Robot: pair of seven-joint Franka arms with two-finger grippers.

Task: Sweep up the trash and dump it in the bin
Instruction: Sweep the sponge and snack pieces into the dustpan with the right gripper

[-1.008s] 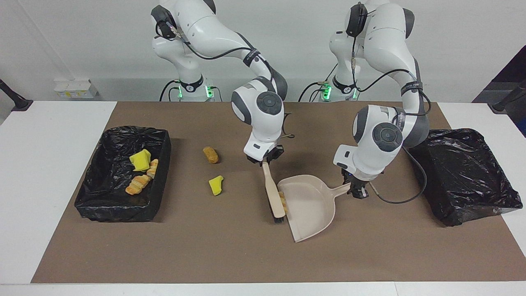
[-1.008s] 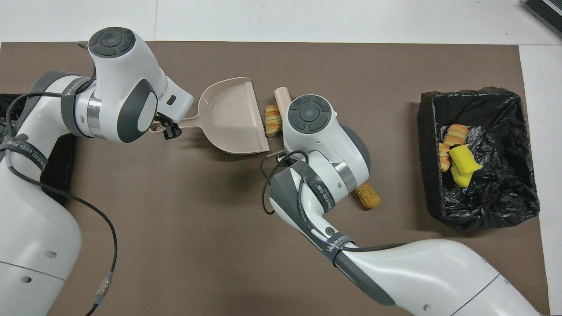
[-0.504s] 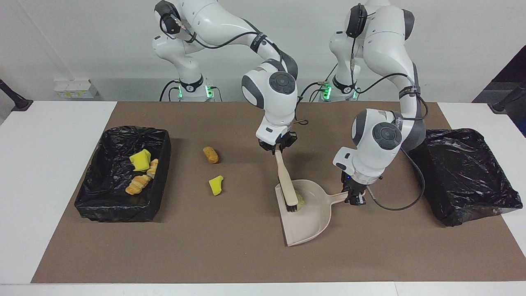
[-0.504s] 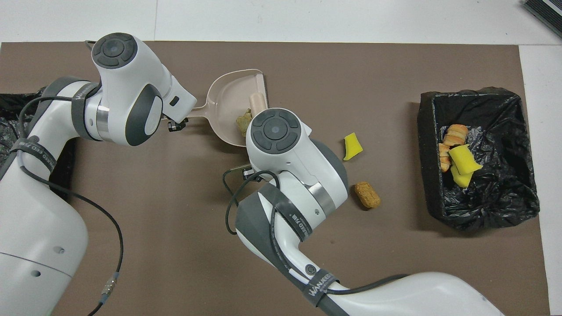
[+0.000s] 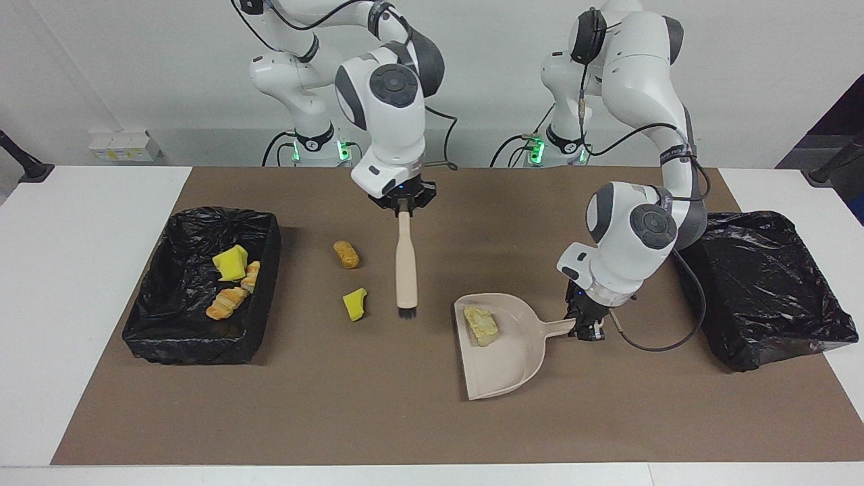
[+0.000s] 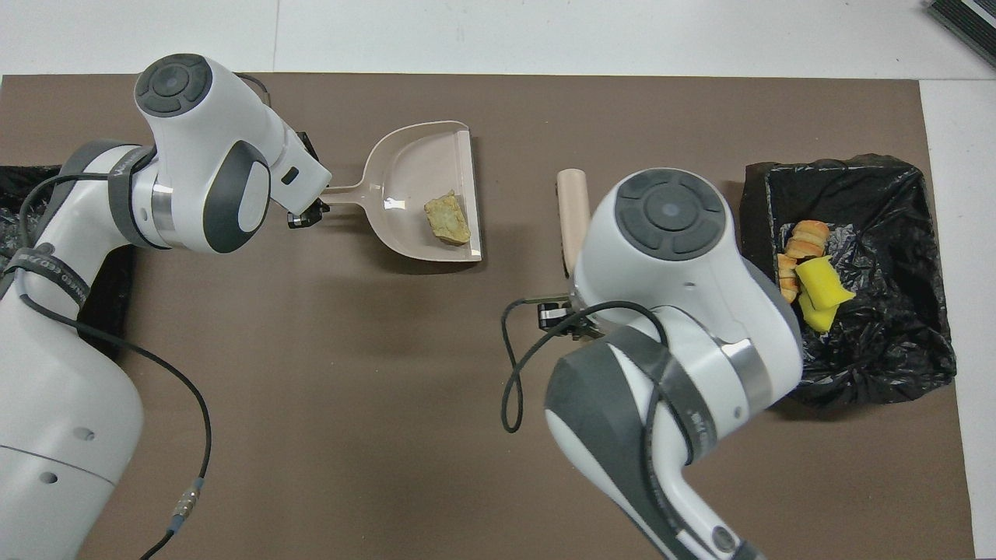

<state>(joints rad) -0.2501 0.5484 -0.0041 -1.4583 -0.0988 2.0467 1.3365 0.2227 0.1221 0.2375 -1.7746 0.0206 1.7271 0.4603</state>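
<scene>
Brush (image 5: 406,264) roughly level under raised right tool (image 5: 403,206) (clamped).

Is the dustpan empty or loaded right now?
Loaded: one pale crumbly lump lies inside the dustpan, near its open lip.

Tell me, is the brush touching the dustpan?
Apart. The facing view shows bare brown mat between the brush, held by the right gripper, and the dustpan.

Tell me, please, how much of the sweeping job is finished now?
Done: scraps lie in the bin. In hand: a pale lump sits in the dustpan held by the left gripper; the right gripper holds the brush. Left: yellow chunk, brown nugget.
</scene>
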